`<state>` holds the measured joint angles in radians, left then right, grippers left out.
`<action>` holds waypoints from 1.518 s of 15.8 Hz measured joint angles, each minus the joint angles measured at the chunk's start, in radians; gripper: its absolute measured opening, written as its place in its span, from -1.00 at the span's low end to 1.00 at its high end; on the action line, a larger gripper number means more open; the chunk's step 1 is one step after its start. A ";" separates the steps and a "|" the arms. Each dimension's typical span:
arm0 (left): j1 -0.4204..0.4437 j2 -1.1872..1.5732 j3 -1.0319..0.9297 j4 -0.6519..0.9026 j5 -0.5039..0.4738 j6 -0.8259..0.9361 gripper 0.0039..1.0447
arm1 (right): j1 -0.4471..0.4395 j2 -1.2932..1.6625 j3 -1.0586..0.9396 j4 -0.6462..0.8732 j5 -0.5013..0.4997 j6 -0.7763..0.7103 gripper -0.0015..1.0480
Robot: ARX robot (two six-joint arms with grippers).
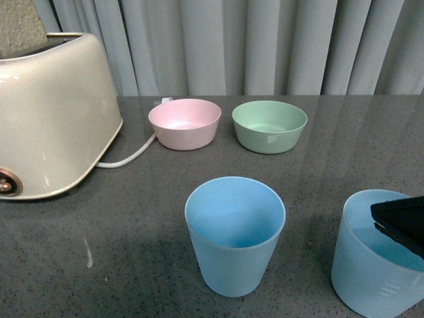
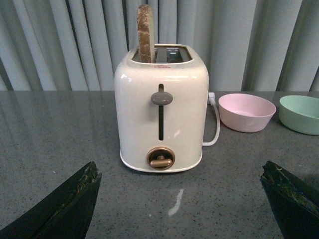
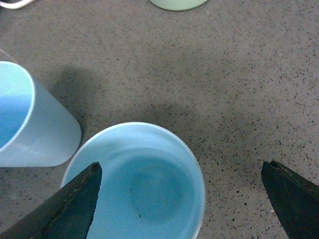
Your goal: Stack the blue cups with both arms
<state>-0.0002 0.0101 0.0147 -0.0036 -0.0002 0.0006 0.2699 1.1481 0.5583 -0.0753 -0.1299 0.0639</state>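
Observation:
Two light-blue cups stand upright on the grey table. One cup (image 1: 235, 235) is at the front middle; the other cup (image 1: 374, 265) is at the front right. My right gripper (image 1: 401, 224) hovers over the right cup's rim, open and empty. In the right wrist view the right cup (image 3: 144, 184) lies below and partly between the wide-open fingertips (image 3: 79, 199), and the other cup (image 3: 30, 122) stands beside it. My left gripper (image 2: 182, 191) is open and empty above bare table, facing the toaster; neither cup shows in the left wrist view.
A cream toaster (image 1: 50, 116) with a slice of bread in it (image 2: 146, 32) stands at the back left, its white cord (image 1: 129, 158) trailing toward the pink bowl (image 1: 185, 123). A green bowl (image 1: 269, 126) sits beside the pink one. Grey curtains hang behind the table.

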 joint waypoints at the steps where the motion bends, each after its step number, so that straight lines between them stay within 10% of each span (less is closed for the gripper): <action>1: 0.000 0.000 0.000 0.000 0.000 0.000 0.88 | 0.000 0.029 0.004 0.005 0.018 0.005 0.87; 5: 0.000 0.000 0.000 0.000 0.000 0.000 0.88 | -0.003 0.072 0.017 -0.003 0.052 0.026 0.82; 14: 0.000 0.000 0.000 0.000 0.000 0.000 0.88 | 0.017 0.019 0.054 -0.129 0.018 0.103 -0.96; 24: 0.000 0.000 0.000 0.000 0.000 0.000 0.88 | 0.269 0.063 0.289 -0.111 0.003 0.134 -0.96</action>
<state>-0.0002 0.0101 0.0147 -0.0036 -0.0002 0.0006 0.5388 1.2110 0.8471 -0.1860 -0.1265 0.1982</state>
